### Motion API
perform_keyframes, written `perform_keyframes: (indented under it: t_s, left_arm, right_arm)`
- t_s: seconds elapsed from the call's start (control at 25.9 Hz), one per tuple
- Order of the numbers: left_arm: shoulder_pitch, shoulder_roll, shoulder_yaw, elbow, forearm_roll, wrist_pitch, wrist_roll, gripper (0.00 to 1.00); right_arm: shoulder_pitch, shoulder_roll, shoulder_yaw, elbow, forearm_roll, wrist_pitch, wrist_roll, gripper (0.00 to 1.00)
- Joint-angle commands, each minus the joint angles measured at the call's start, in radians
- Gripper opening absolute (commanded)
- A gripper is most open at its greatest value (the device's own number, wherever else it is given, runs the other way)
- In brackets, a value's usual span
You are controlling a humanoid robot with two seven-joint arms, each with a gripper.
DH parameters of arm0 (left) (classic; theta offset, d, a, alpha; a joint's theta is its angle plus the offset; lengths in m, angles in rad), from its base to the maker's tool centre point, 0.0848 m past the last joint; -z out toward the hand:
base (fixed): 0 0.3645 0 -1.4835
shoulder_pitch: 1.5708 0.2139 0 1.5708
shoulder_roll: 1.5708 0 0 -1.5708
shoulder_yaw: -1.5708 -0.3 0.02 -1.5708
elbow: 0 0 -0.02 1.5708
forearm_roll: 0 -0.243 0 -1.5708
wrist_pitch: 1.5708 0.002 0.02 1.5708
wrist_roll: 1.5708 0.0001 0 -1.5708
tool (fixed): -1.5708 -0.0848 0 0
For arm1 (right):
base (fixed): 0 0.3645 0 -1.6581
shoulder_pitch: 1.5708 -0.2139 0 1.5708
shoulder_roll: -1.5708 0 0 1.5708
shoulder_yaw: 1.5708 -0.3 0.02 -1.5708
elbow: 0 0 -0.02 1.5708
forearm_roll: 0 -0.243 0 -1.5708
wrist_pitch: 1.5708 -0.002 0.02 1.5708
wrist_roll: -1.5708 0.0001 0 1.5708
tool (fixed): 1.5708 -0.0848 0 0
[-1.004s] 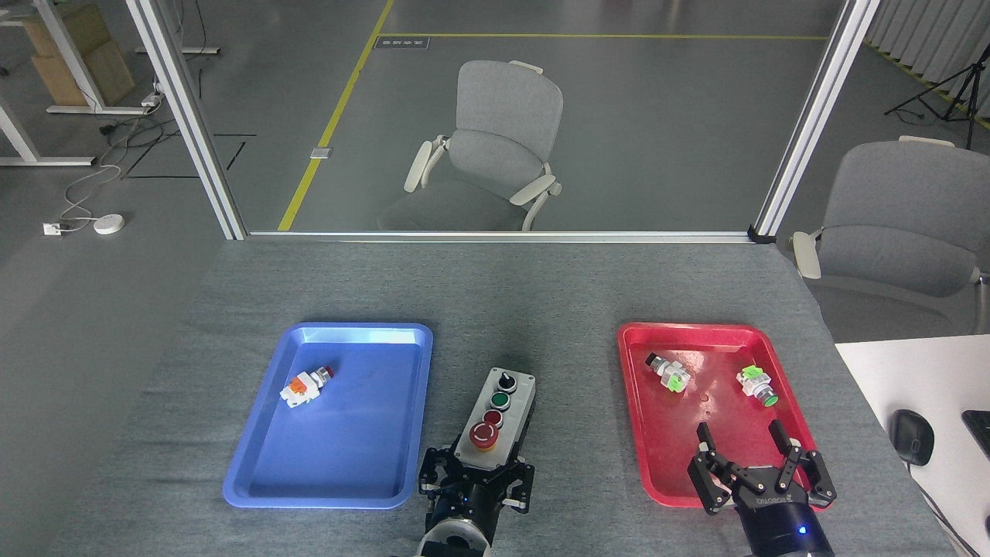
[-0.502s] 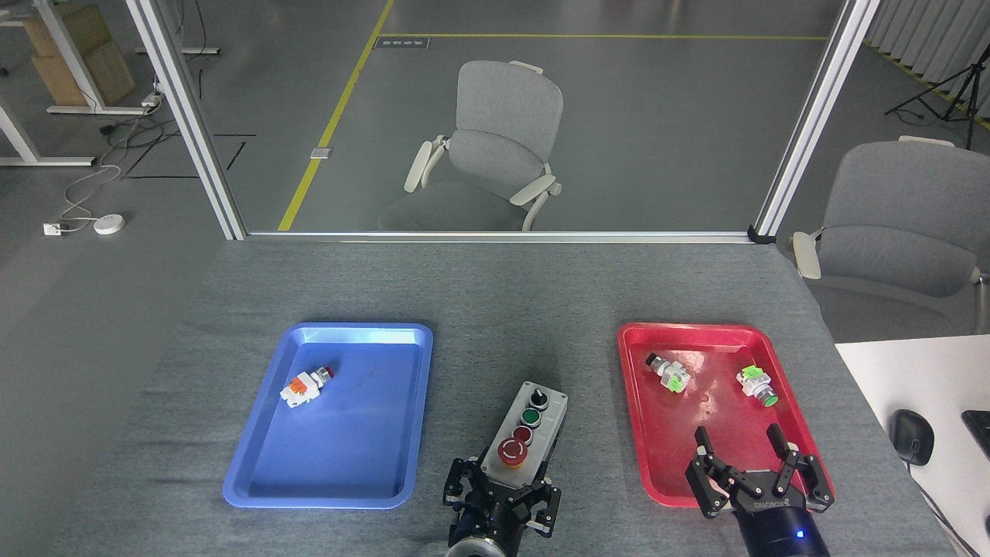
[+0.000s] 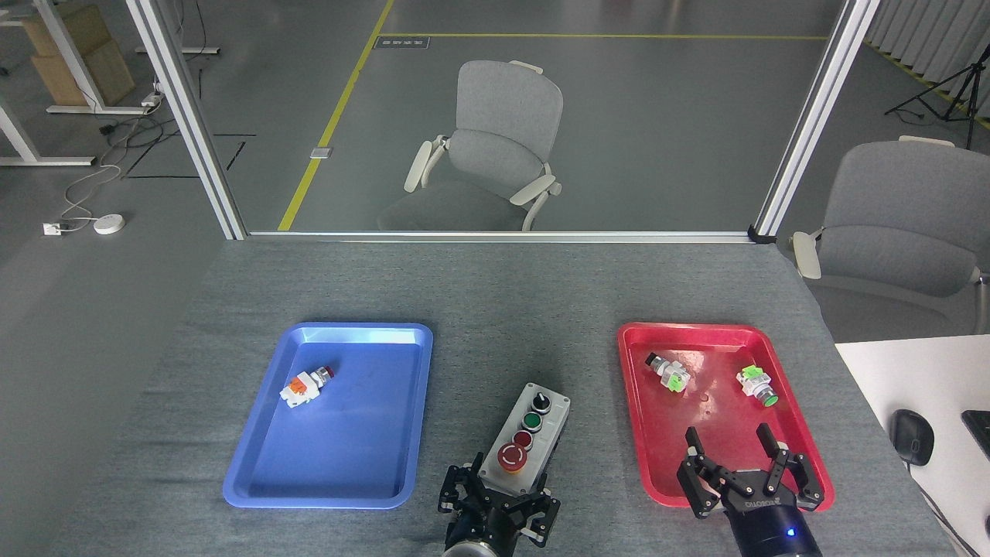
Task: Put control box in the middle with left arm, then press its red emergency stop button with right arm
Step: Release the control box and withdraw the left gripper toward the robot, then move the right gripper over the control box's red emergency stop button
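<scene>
The control box (image 3: 528, 437) lies on the grey tabletop (image 3: 495, 294) between the two trays, tilted a little to the right at its far end. Along its top run a black knob, a green button, a small red button and the red emergency stop button (image 3: 512, 457) nearest me. My left gripper (image 3: 499, 495) is shut on the near end of the box. Over the near edge of the red tray (image 3: 642, 433) my right gripper (image 3: 728, 444) stands open with nothing between its fingers, to the right of the box.
A blue tray (image 3: 340, 464) at the left holds a small white-orange switch (image 3: 304, 385). The red tray holds two small green-trimmed parts (image 3: 669, 373) (image 3: 756, 386). A white desk with a mouse (image 3: 911, 435) adjoins the table at the right. Chairs stand beyond the table's far edge.
My left gripper has carried the control box to the right, from beside the blue tray toward the space between the trays. My right gripper has shifted slightly to the left.
</scene>
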Motion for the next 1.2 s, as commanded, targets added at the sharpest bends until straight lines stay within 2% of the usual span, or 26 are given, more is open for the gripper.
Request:
perform_keyframes:
  t_s: [0.0, 0.19, 0.39, 0.54, 0.69, 0.85, 1.0, 1.16]
  left_arm:
    - [0.032, 0.077, 0.002, -0.073, 0.000, -0.002, 0.009, 0.98]
    - [0.179, 0.275, 0.023, -0.341, 0.002, -0.004, 0.009, 0.98]
    - [0.339, 0.392, 0.163, -0.548, 0.005, -0.073, 0.015, 0.99]
    - [0.446, 0.413, 0.385, -0.662, 0.005, -0.200, 0.035, 0.99]
    - [0.446, 0.402, 0.596, -0.662, 0.007, -0.303, 0.080, 0.99]
    - [0.397, 0.401, 0.737, -0.654, 0.020, -0.340, 0.089, 0.99]
    - [0.290, 0.404, 0.812, -0.554, 0.054, -0.349, 0.089, 0.99]
    - [0.191, 0.402, 0.852, -0.428, 0.112, -0.352, 0.089, 0.99]
  right_arm:
    - [-0.003, 0.001, 0.000, 0.000, 0.001, 0.000, 0.000, 0.98]
    - [-0.003, 0.001, 0.019, 0.000, 0.004, 0.000, 0.000, 0.98]
    - [-0.003, 0.009, 0.025, -0.002, 0.007, 0.000, 0.000, 0.98]
    - [-0.006, 0.015, 0.045, 0.000, 0.015, 0.003, 0.001, 0.98]
    - [-0.013, 0.023, 0.077, 0.000, 0.029, 0.006, 0.003, 0.95]
    - [-0.030, 0.036, 0.137, 0.002, 0.033, 0.012, 0.006, 0.78]
    - [-0.058, 0.044, 0.212, 0.003, 0.050, 0.011, 0.015, 0.62]
    - [-0.104, 0.056, 0.289, 0.008, 0.075, 0.009, 0.081, 0.32]
